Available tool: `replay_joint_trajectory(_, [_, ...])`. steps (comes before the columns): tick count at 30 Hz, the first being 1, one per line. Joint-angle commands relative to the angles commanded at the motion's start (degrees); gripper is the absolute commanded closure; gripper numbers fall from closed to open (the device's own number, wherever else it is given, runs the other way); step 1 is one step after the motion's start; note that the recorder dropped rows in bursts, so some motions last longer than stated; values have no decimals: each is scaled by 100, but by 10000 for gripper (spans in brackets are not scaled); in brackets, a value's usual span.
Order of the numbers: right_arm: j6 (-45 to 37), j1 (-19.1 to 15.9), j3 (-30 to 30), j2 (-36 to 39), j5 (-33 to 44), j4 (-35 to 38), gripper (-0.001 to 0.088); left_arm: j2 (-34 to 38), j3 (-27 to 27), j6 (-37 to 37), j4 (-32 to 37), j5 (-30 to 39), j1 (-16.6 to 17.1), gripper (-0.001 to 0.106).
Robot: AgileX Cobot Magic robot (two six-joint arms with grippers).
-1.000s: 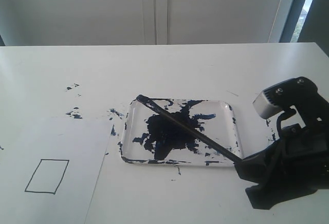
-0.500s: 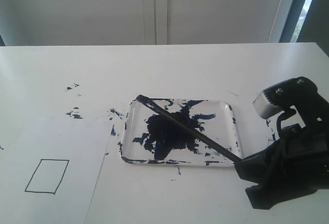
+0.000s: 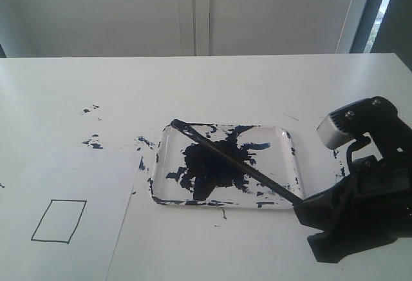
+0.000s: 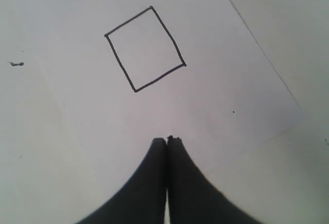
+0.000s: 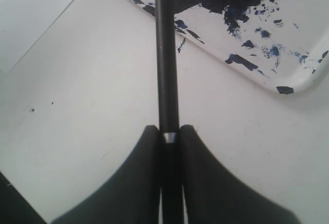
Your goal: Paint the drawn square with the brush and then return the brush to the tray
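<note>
Beside the tray, right hand pinches the brush; only the left wrist view shows left hand pressed together near the blank drawn square.

R end effector has the brush by its near end; brush lies diag. across the tray. The drawn square is blank, front-left on table.

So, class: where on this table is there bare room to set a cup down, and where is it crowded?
Bare: the table beyond the tray; also between the paper and the right gripper. Crowded: the tray, with the brush across it.
</note>
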Motion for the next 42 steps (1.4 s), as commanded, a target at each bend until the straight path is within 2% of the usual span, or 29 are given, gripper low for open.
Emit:
replay_joint_trajectory(7, [0, 0, 0, 0, 11, 0, 868, 53, 0, 0, 456, -175, 0, 1019])
replay_joint_trajectory(14, [0, 0, 0, 0, 1, 0, 868, 53, 0, -245, 184, 195, 0, 1019])
replay_joint_trajectory(16, [0, 0, 0, 0, -23, 0, 868, 53, 0, 395, 172, 355, 0, 1019])
replay_joint_trajectory(21, [0, 0, 0, 0, -23, 0, 868, 53, -60, 1239, 303, 611, -12, 1021])
replay_joint_trajectory(24, [0, 0, 0, 0, -23, 0, 868, 53, -245, 1490, 307, 581, -12, 1021])
replay_joint_trajectory(27, [0, 0, 0, 0, -23, 0, 868, 53, -649, 1553, 353, 535, -12, 1021])
replay_joint_trajectory(30, [0, 0, 0, 0, -23, 0, 868, 53, -1087, 2026, 796, 564, -12, 1021])
replay_joint_trajectory(32, [0, 0, 0, 0, -23, 0, 868, 53, -1277, 2361, 1393, 552, -12, 1021])
replay_joint_trajectory(36, [0, 0, 0, 0, -23, 0, 868, 53, -1275, 2697, 2626, 462, -12, 1021])
replay_joint_trajectory(39, [0, 0, 0, 0, -23, 0, 868, 53, -1189, 2578, 2685, 510, -12, 1021])
replay_joint_trajectory(42, [0, 0, 0, 0, -23, 0, 868, 65, -1114, 1497, 1949, 558, -12, 1021])
